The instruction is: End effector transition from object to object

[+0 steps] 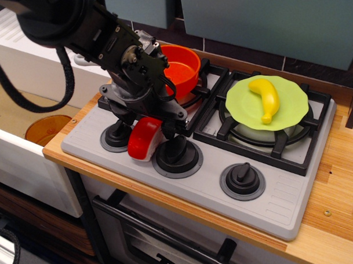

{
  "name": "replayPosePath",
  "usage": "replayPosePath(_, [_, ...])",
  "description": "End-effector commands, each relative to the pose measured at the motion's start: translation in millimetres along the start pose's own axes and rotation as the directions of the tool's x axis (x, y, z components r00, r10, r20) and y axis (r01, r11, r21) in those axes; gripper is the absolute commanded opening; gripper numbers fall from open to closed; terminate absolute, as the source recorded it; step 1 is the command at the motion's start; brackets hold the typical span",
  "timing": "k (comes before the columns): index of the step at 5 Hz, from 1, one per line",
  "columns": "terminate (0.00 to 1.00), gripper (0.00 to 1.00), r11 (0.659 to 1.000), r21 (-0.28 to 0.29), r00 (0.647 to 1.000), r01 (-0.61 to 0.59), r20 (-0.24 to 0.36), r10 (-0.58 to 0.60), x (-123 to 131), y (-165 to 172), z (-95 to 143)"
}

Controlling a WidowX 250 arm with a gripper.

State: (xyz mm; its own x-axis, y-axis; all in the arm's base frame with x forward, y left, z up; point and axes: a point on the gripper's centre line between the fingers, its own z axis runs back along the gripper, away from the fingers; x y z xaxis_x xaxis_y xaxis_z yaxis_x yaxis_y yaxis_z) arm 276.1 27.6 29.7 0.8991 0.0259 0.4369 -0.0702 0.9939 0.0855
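- Now, single view, looking down at an angle on a grey toy stove (317, 179) set on a wooden counter (336, 219).
- My gripper (146, 136) hangs low over the stove's front left, black fingers pointing down, screws and cables showing on the bulky arm above.
- Between the fingers sits a red can-like object (145, 139), tilted, white side facing down-right. Fingers look closed on it; the exact contact is partly hidden by my own housing.
- The red object is just beside the left knob (116, 137) and the middle knob (177, 155), between the two. I cannot tell whether it touches the stove surface.
- Right knob (242, 179) stands well apart from me, uncovered.
- Behind my wrist, an orange pot (183, 65) sits on the left burner, partly blocked by the arm.
- On the right burner grate (223, 130) lies a green plate (288, 99), and a yellow banana (266, 97) rests on it, curved, lying diagonally.
- Off the counter's left edge, lower down, an orange round dish (46, 128) is partly visible.
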Motion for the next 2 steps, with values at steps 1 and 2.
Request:
replayPosePath(1, [0.00, 1.00, 1.000, 0.000, 1.000, 0.000, 0.000, 0.000, 0.0, 0.0, 0.0])
replayPosePath(2, [0.00, 1.00, 1.000, 0.018, 1.000, -0.016, -0.024, 0.017, 16.7, -16.4, 20.9])
